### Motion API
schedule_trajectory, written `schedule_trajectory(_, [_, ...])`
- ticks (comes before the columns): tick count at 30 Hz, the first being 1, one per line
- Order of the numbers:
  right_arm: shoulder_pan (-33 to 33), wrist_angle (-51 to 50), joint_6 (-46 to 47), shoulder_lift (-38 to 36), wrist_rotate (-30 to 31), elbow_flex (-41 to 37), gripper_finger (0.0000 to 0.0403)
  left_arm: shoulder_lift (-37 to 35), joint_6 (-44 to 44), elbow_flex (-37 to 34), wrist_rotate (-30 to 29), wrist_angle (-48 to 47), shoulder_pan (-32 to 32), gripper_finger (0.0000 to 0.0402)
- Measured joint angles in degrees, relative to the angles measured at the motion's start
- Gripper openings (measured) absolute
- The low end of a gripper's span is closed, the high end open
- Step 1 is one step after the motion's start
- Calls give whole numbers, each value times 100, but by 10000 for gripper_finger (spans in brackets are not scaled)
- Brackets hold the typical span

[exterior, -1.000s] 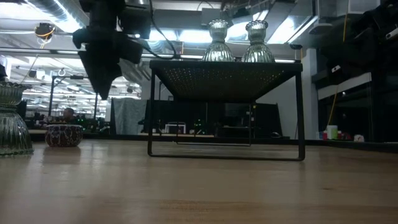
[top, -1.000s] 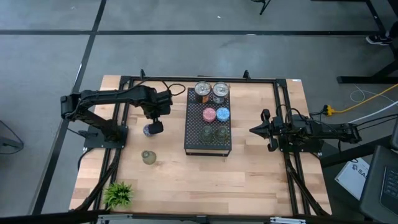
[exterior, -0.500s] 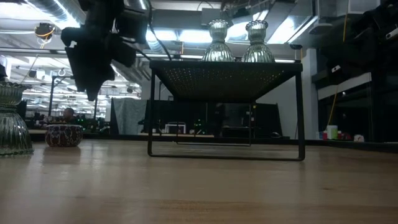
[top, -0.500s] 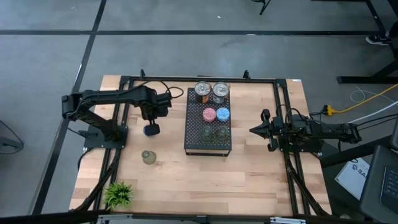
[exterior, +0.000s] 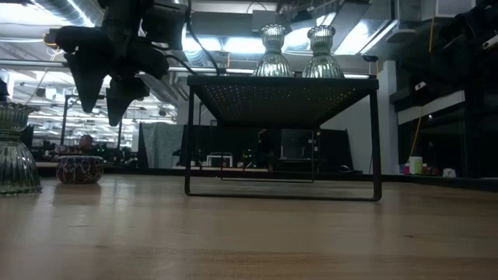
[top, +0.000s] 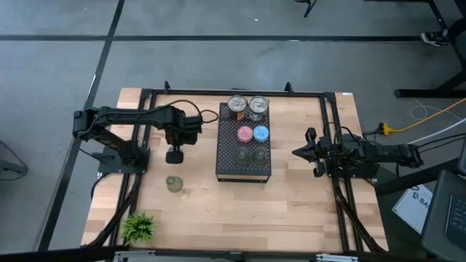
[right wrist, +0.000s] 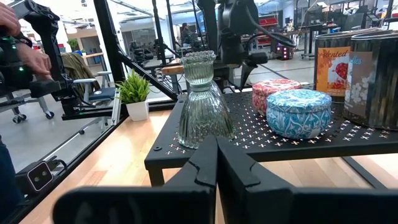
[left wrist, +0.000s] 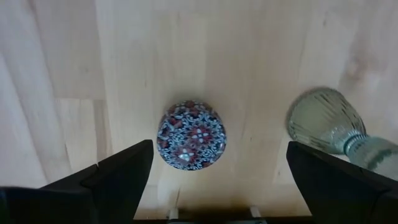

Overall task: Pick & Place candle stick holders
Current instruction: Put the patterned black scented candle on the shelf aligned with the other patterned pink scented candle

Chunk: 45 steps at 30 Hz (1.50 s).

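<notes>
Six holders on black perforated tray (top: 244,173). My left claw (top: 175,154) spread, empty, above patterned round holder (left wrist: 191,135); ribbed glass holder (top: 173,184) also left on surface. Right claw (top: 298,152) pressed together, idle.

A robotics lab or workshop; grey concrete floor (top: 218,58), exposed ceiling ducts (exterior: 47,12), office chairs (right wrist: 99,96) behind.

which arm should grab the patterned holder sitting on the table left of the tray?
Left. The left gripper hangs open directly above the patterned holder. The right gripper waits shut beyond the tray.
</notes>
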Motion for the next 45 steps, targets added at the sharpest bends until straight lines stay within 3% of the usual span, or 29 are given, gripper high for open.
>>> schedule_trajectory(11, [1, -2, 2, 2, 0, 0, 5, 0, 63, -15, -227, -68, -63, 365])
schedule_trajectory(28, [1, -2, 0, 1, 0, 0, 5, 0, -278, -1246, -225, 270, -94, 365])
schedule_trajectory(45, [2, -1, 2, 0, 1, 0, 5, 0, -603, -1316, -376, 656, -87, 400])
